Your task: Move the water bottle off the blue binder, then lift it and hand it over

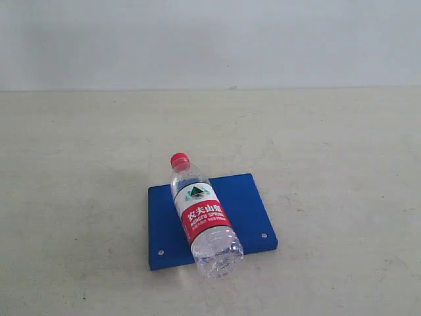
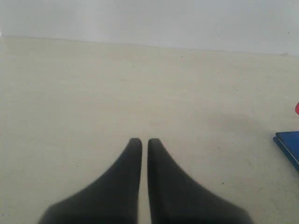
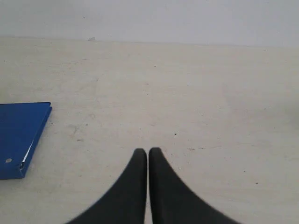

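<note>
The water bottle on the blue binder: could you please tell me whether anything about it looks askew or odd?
The water bottle lies on its side, slanted across the blue binder, and its base seems to jut past the binder's near edge. Its cap is on and no spill is visible.

The flat, square, deep-blue ring binder [image 1: 247, 207] is one even blue, broken only by two small silver rivets [image 1: 264, 235] near one edge; the right wrist view shows a thin white sliver between its covers. On the binder, the small clear plastic water bottle [image 1: 217, 253] is colourless and glassy, with a red screw cap [image 1: 179, 160]. Its label [image 1: 200, 212] is white with a green triangle logo at the cap end, then red with white lettering. Around the binder, the counter [image 1: 79, 197] is pale cream, faintly flecked with darker specks. Beyond the binder, the wall [image 1: 210, 39] is plain greyish white. The left pincer [image 2: 141, 142] and right pincer [image 3: 147, 151] are plain matt black.
</note>
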